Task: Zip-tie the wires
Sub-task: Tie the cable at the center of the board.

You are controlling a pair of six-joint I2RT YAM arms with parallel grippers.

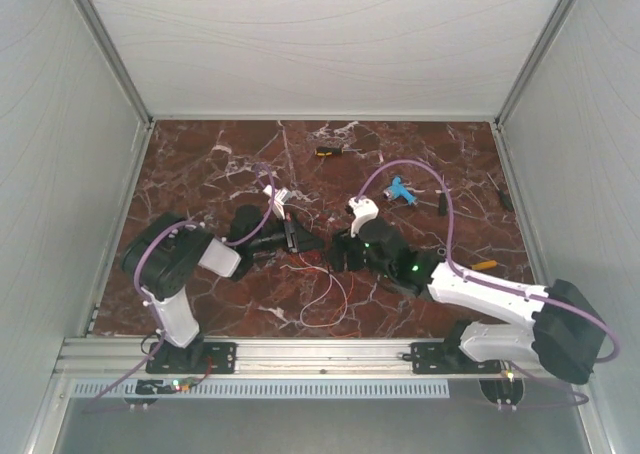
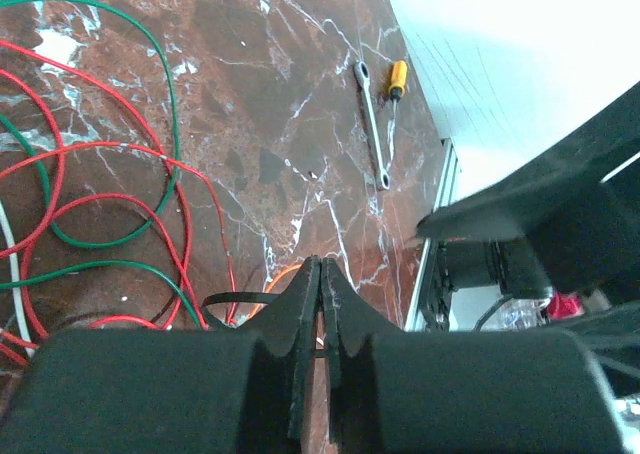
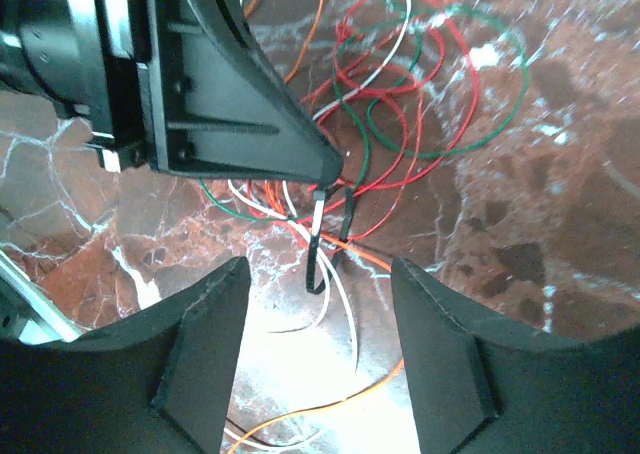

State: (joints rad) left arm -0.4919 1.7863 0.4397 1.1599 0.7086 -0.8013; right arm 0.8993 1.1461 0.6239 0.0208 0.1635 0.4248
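Right wrist view shows the left end effector (image 3: pixel 322 174) pinched together on the zip tie (image 3: pixel 316 249), whose bent black strip hangs over the wires (image 3: pixel 400 94) looped on the tabletop (image 3: pixel 560 224), while the right end effector (image 3: pixel 318 274) stands apart nearby.

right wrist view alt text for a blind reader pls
The left tool, entering from upper left, pinches a black zip tie bent into a hanging loop over tangled red, green, white and orange wires on a marble table. The right tool stands open below, a finger either side of the loop.
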